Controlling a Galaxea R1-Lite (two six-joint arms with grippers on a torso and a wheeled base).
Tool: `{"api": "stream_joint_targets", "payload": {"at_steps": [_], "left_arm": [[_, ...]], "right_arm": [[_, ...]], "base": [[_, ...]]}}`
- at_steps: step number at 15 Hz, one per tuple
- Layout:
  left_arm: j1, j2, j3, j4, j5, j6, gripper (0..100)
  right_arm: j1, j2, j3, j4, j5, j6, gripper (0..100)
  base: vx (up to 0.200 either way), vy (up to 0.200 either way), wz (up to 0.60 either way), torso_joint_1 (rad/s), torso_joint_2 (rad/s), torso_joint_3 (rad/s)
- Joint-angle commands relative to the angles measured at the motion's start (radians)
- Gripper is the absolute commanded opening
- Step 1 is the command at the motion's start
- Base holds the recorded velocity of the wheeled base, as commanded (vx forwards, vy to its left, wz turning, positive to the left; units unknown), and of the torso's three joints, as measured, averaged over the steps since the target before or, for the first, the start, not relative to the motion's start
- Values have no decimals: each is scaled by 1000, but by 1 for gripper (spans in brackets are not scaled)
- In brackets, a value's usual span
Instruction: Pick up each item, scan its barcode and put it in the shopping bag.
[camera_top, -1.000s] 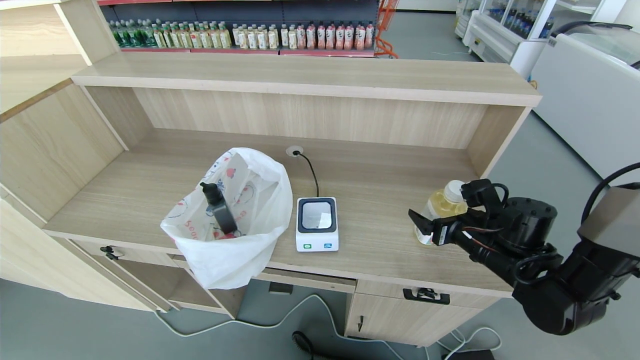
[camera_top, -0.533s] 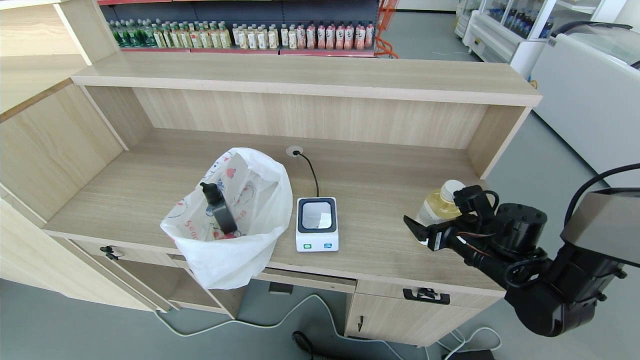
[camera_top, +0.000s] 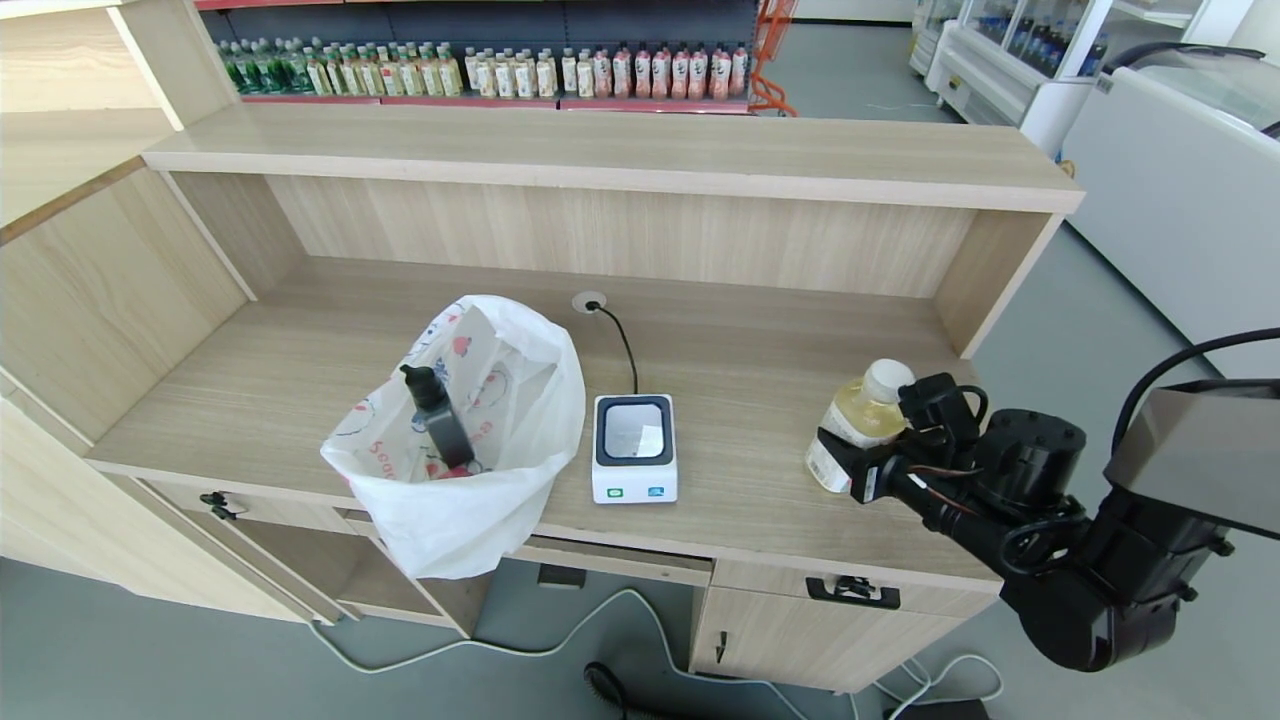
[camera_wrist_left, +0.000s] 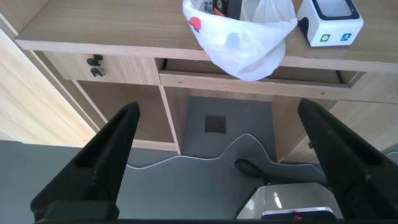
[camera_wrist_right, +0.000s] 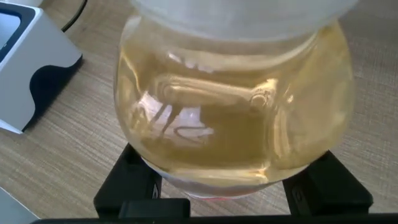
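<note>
At the counter's (camera_top: 740, 370) right end, my right gripper (camera_top: 876, 432) clasps the oil bottle (camera_top: 856, 414); I should face its label (camera_top: 822, 468) to the scanner (camera_top: 634, 447).

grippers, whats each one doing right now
left gripper: open, holding nothing
right gripper: closed on the bottle of yellow liquid

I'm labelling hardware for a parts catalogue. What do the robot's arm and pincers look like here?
The right arm is matte black, with bulky rounded joint housings, a grey boxy segment farther back, and thin black and red cables looping at the wrist. The right pincer has two flat black fingers. The left pincer has two broad, black, wedge-shaped fingers.
</note>
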Motion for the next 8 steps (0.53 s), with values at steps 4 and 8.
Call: {"api": "stream_joint_targets", "payload": {"at_steps": [4, 8], "left_arm": [[0, 0, 0, 0, 0, 0, 100], [0, 0, 0, -1, 0, 0, 100]], "right_arm": [[-16, -66, 23, 7, 0, 27, 0], [-12, -449, -6, 364, 123, 244, 0]], "base": [[0, 0, 0, 0, 0, 0], [0, 0, 0, 0, 0, 0]]}}
